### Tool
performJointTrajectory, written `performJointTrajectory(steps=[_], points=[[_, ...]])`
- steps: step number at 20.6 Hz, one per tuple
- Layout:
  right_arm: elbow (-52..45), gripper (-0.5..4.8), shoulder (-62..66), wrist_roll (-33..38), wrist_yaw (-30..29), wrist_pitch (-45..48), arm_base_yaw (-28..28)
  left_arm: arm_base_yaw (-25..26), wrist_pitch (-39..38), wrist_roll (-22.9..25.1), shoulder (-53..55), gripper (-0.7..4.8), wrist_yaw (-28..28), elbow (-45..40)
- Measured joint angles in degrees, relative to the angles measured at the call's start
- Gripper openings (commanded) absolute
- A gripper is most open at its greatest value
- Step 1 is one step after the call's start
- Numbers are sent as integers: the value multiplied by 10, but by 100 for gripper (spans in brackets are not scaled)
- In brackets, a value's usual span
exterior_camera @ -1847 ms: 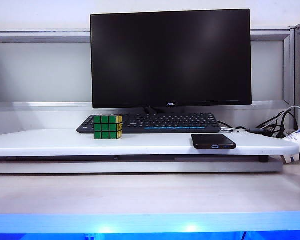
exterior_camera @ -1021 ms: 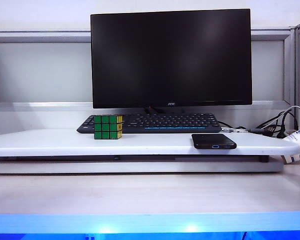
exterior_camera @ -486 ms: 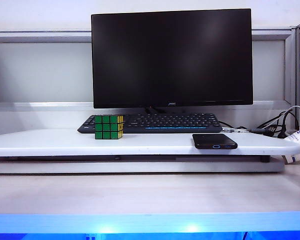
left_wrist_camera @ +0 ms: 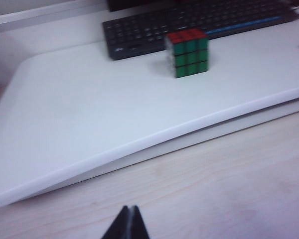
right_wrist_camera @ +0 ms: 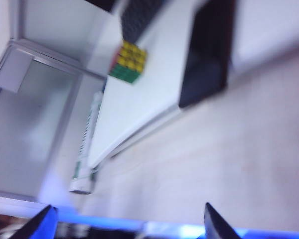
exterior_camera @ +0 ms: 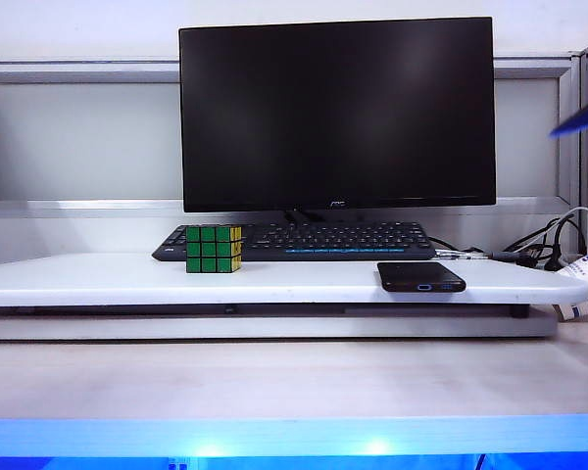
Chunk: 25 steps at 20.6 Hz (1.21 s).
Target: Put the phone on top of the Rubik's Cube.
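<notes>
The Rubik's Cube (exterior_camera: pixel 213 248) stands on the left of the white raised board (exterior_camera: pixel 98 279), just in front of the keyboard, green face toward the camera. The black phone (exterior_camera: pixel 420 276) lies flat near the board's front right edge, blue-lit port forward. My left gripper (left_wrist_camera: pixel 129 215) is shut and empty over the wooden desk, short of the board, with the cube (left_wrist_camera: pixel 188 52) well ahead of it. My right gripper (right_wrist_camera: pixel 129 221) is open and empty above the desk, rolled over, the phone (right_wrist_camera: pixel 207 55) and cube (right_wrist_camera: pixel 128 62) beyond it. A blurred blue streak (exterior_camera: pixel 580 116) of the right arm shows at the exterior view's right edge.
A dark monitor (exterior_camera: pixel 338 113) and a black keyboard (exterior_camera: pixel 304 240) stand behind the cube and phone. Cables (exterior_camera: pixel 549 245) and a white device (exterior_camera: pixel 583 279) lie at the far right. A white tube (right_wrist_camera: pixel 85 159) shows beside the board in the right wrist view.
A blurred blue streak of the right arm has come into the exterior view's upper right. The phone and the cube have not moved.
</notes>
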Motion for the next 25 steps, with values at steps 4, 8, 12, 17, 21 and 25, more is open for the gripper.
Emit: performJointTrajectory(steps=[4,8,12,17,21,25], points=[[31,378,173,81,-10,137,0,0,4,0,0,-6,39,0],[120,378,373,101,-59,236,0,0,9,0,0,-6,94,0],[170,377,544,126,-101,340,0,0,11,0,0,-6,129,0],[170,364,593,132,-63,348,0,0,11,0,0,-6,137,0],[172,355,619,129,-33,348,0,0,12,0,0,-6,148,0],[197,354,663,121,-31,352,0,0,13,0,0,-6,152,0]])
